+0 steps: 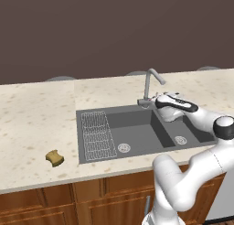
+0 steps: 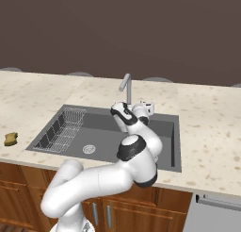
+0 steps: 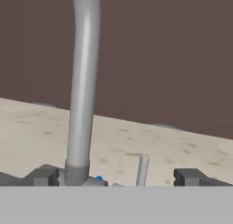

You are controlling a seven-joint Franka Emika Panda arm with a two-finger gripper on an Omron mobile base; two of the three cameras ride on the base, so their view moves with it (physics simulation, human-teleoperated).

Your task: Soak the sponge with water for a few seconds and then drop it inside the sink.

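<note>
One small mustard-yellow notched sponge (image 1: 54, 158) lies on the speckled table (image 1: 32, 123), well left of the one dark grey two-basin sink (image 1: 137, 128), while the fingers (image 3: 43, 176) stand released at the grey faucet (image 1: 151, 84).

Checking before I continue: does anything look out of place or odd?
Nothing stands out. The sponge lies flat on the counter left of the sink, untouched; the open gripper sits at the faucet base.

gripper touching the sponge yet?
Apart. Left base view: the sponge lies on the counter left of the sink, while the open gripper is at the faucet.
</note>
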